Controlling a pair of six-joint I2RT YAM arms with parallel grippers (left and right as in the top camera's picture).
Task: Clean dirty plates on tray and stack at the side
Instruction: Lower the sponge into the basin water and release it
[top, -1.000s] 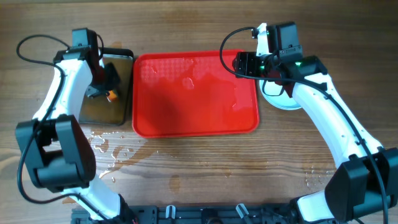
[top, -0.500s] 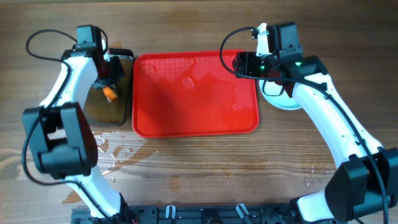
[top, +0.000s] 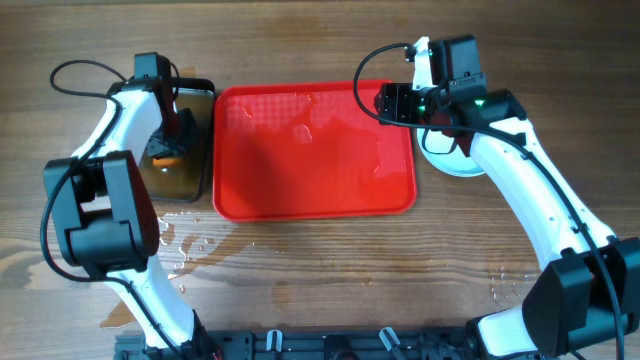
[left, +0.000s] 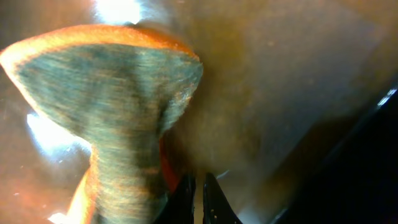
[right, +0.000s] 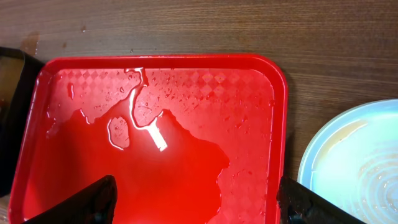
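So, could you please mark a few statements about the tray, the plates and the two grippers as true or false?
1. No plate lies on the tray. True.
2. A plate sits on the table on the left arm's side of the tray. False: the visible plate lies off the tray's right edge, by the right arm.
3. The tray is dry. False: water pools on it.
4. The left gripper holds a sponge over the black pan. True.
5. The right gripper is clamped on a plate. False: it is open and holds nothing, above the tray.
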